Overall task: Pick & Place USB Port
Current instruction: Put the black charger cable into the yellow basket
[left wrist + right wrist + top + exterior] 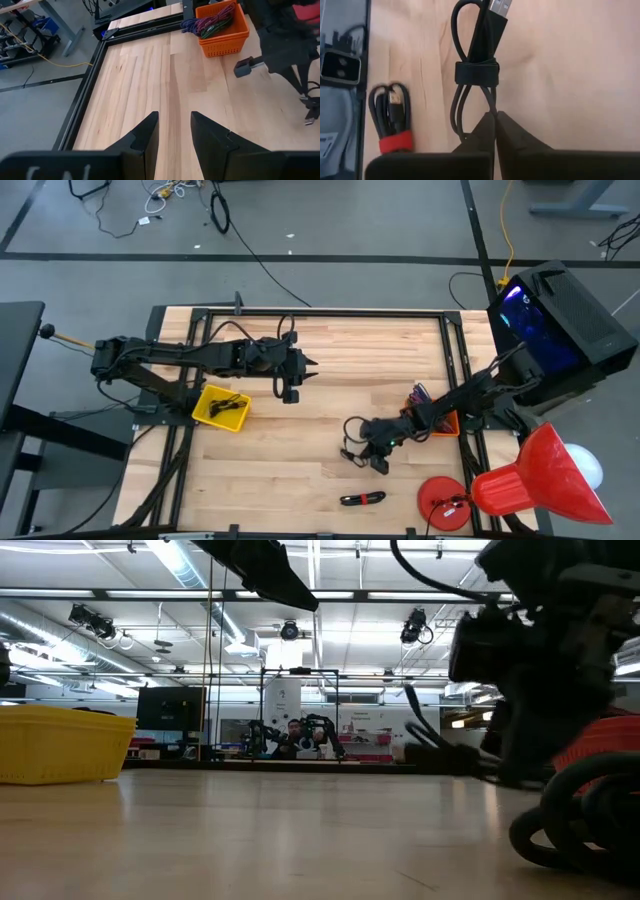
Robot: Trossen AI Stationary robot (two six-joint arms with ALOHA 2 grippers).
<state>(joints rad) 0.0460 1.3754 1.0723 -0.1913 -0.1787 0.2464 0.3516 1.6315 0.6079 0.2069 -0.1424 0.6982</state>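
Arms reach in from both sides of the wooden tabletop point(300, 450). The right arm stretches from the right edge toward the middle, low over the wood, its wrist passing just beside the orange basket point(447, 423) of coloured cords. Its right pincer point(362, 442) points away from the basket, at the front-centre of the tabletop.

In the right wrist view the right pincer point(494, 119) has its two dark fingers pressed together on the loop of a black USB cable point(476, 60). The cable is coiled and bound by a black strap around its middle, and its silver USB plug shows at the far end, pointing away from the fingers. The bundle is held just off the wood directly ahead of the fingertips, with only its near loop pinched. In the high view the same black USB cable point(355, 452) sits as a dark coil right at the pincer's tip.

A second coiled cable with a red strap point(392, 120) lies flat on the tabletop just beside the held one; from above it shows near the front edge as the cable with a red strap point(362, 499), apart from the pincer.

The left arm extends from the left edge across the rear half of the tabletop, past the yellow bin point(221, 407). Its left pincer point(174, 131) hangs above bare wood with its fingers apart and nothing between them, well apart from the USB cable.
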